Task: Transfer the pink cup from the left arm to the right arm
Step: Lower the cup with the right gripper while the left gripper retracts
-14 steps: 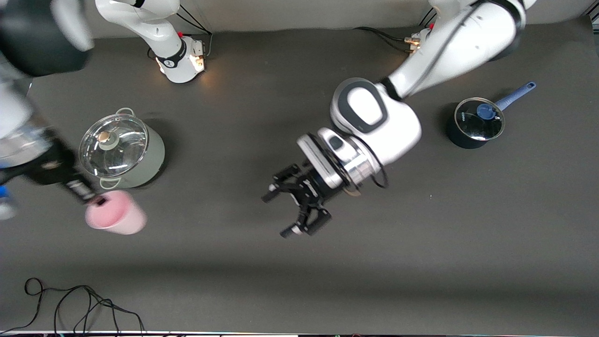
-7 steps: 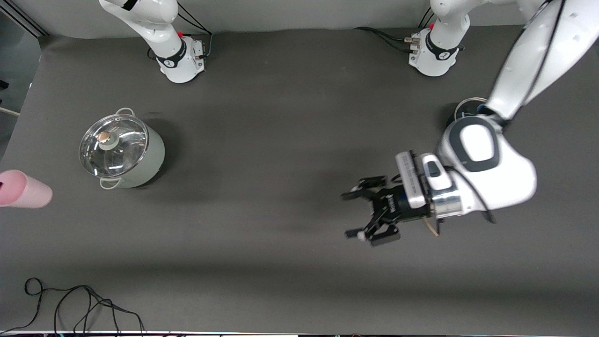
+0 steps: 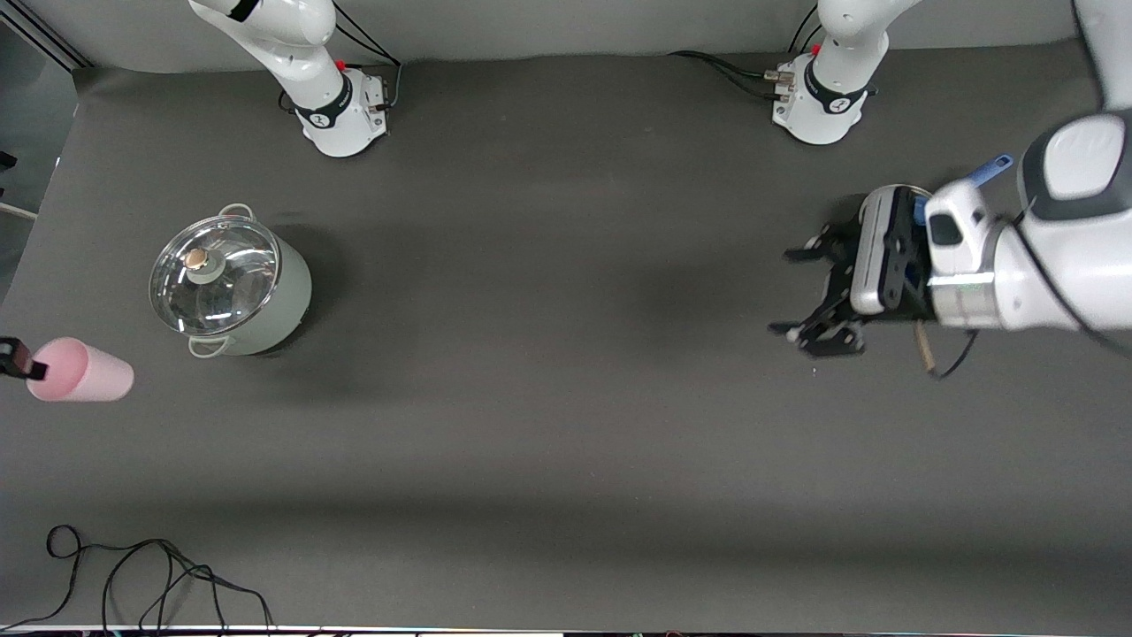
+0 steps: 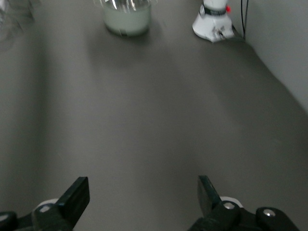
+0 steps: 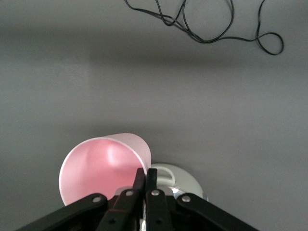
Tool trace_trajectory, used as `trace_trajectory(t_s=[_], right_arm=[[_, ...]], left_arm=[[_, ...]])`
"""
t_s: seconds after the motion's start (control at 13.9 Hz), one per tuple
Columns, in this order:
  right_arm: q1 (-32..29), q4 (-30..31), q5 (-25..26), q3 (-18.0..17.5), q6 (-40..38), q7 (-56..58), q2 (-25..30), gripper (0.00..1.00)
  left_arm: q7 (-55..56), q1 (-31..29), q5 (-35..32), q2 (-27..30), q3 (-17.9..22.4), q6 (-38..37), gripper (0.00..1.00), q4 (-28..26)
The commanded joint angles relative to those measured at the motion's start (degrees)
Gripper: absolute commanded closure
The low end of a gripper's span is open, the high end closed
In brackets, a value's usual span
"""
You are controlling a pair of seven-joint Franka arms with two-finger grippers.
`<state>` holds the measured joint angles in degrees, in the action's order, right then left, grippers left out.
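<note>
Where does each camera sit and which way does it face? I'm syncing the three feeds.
Front view: high across the table, facing both arm bases; shows the open left claw and the pink cup.
Left wrist view: on the left arm, looking along the table at the lidded pot; its own fingertips show.
Right wrist view: on the right arm, looking down; the right claw pinches the cup's rim.
Shared: only the pot.

Pink cup [image 3: 84, 381] tipped sideways, rim pinched by right gripper [image 5: 145, 177] (airborne).
</note>
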<state>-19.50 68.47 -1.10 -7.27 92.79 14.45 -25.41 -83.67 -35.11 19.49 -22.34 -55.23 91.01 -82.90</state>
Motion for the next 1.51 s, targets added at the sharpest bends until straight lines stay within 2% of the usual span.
trace_trajectory(t_s=[0.0, 0.14, 0.43, 0.57, 0.72, 0.86, 1.0, 1.22, 1.29, 1.36, 1.43], right_arm=[[-1.1, 3.8, -1.0, -0.6, 6.9, 3.0, -3.1, 1.00], [-0.5, 5.3, -0.7, -0.6, 12.7, 3.0, -6.9, 1.00], [0.2, 15.8, -0.1, -0.6, 30.5, 3.0, -8.9, 1.00], [0.6, 16.1, 1.4, -0.6, 33.0, 2.8, -11.1, 1.00], [1.1, 16.0, 3.8, -0.7, 35.2, 2.2, -13.1, 1.00], [1.0, 15.9, 3.8, -0.7, 37.1, 2.4, -14.9, 1.00], [1.0, 15.8, 3.9, -0.7, 37.6, 2.8, -16.0, 1.00], [1.0, 15.5, 4.0, -0.7, 37.6, 3.0, -17.1, 1.00], [1.0, 15.3, 4.2, -0.7, 37.6, 3.0, -17.3, 0.94], [1.0, 15.1, 5.0, -0.7, 37.6, 3.0, -17.3, 0.67], [0.9, 15.0, 5.0, -0.7, 37.6, 3.0, -17.3, 0.01]], left_arm=[[12.9, -1.0, -5.8, 10.2, 1.2, -7.1, 0.00, -1.1], [24.5, -1.1, -12.0, 15.9, 1.2, -11.7, 0.00, -0.3], [51.2, -1.7, -18.1, 16.7, 1.4, -18.3, 0.00, 2.0], [59.6, -3.6, -18.2, 16.7, 1.7, -18.2, 0.00, 1.9], [73.1, -5.1, -18.9, 16.3, 2.1, -18.2, 0.00, 1.9], [86.9, -5.2, -20.3, 16.2, 2.4, -17.2, 0.00, 1.9], [90.1, -4.2, -25.4, 15.3, 2.2, -15.2, 0.00, 1.8], [90.1, -4.8, -26.1, 14.1, 2.3, -10.5, 0.00, 1.2], [90.1, -4.9, -26.2, 13.0, 2.3, -9.8, 0.00, 1.0], [90.1, -5.1, -26.4, 12.2, 2.3, -10.2, 0.00, 0.9], [90.2, -5.2, -26.7, 12.1, 2.3, -10.0, 0.00, 0.9]])
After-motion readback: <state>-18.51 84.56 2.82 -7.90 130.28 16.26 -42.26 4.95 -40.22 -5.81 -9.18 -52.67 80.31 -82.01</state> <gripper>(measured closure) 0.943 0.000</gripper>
